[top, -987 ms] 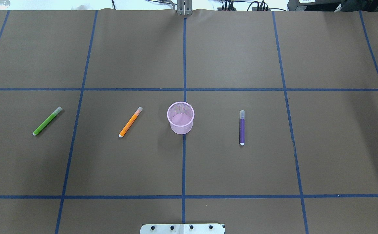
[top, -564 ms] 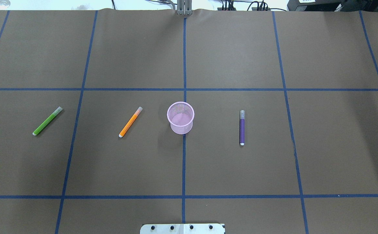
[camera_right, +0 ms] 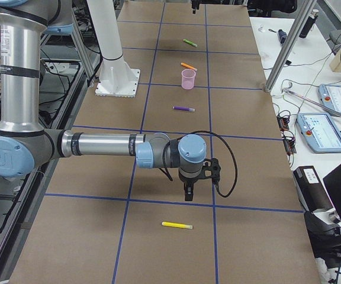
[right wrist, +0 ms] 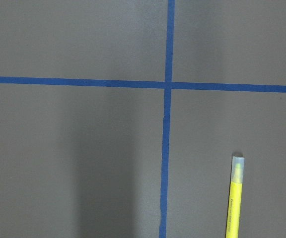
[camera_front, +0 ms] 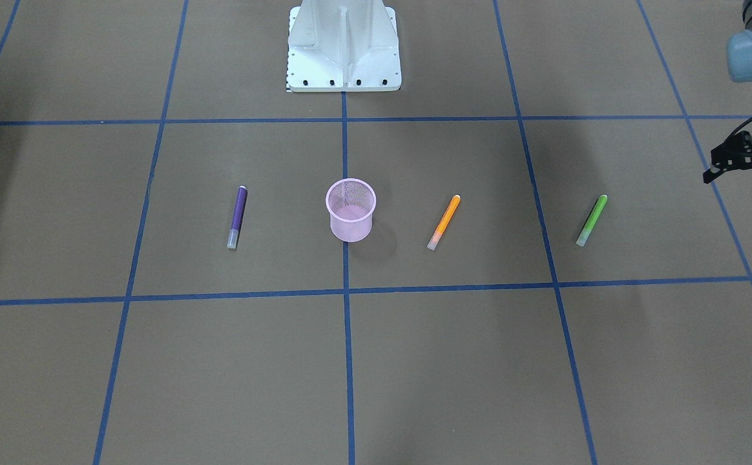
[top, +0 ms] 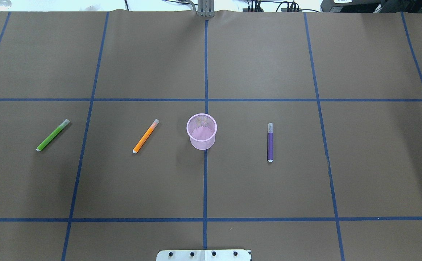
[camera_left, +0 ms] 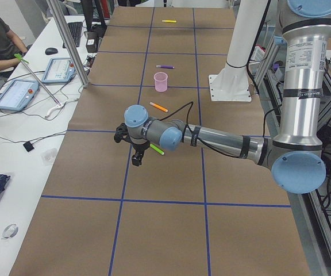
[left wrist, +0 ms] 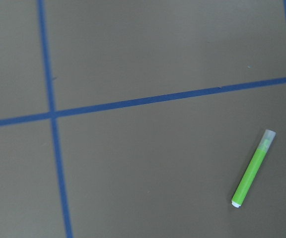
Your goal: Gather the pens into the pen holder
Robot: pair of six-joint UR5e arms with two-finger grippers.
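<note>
The pink mesh pen holder [top: 201,131] stands upright at the table's middle with nothing in it. Three pens lie flat around it: an orange pen [top: 145,136] just to its left, a green pen [top: 53,135] farther left and a purple pen [top: 270,142] to its right. A yellow pen [right wrist: 235,198] lies far out on the right end. My left gripper [camera_front: 731,186] hovers open and holding nothing, beyond the green pen [camera_front: 592,220]. My right gripper [camera_right: 188,192] hangs near the yellow pen [camera_right: 177,225]; it is open.
Brown paper with blue tape lines covers the table [top: 261,54]. The robot's white base [camera_front: 344,45] stands at the near middle edge. A side bench [camera_left: 33,92] with tablets, cables and a seated person runs along the far edge.
A small dark tip of the left gripper has come into the overhead view at its left edge. The pens and the pen holder have not moved.
</note>
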